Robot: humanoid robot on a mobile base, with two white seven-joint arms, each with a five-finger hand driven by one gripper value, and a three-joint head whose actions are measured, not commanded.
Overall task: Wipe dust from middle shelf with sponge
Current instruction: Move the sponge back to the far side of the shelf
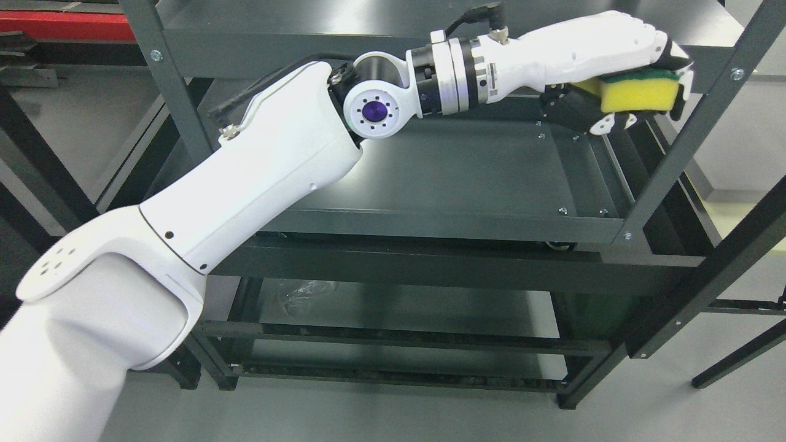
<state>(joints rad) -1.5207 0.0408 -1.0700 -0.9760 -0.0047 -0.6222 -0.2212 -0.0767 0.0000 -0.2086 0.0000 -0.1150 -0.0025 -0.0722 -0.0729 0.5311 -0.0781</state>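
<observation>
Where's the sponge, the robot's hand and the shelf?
sponge [638, 93], head view, on its yellow side.
left hand [605, 43], head view, on the white back.
shelf [466, 172], head view, on its bare dark top.

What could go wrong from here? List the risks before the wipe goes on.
1. The left robot hand holds the sponge at the shelf's far right end, close to the right upright post; a sweep rightward might strike it.
2. The sponge appears raised off the shelf surface, so a pass could miss the dust.
</observation>
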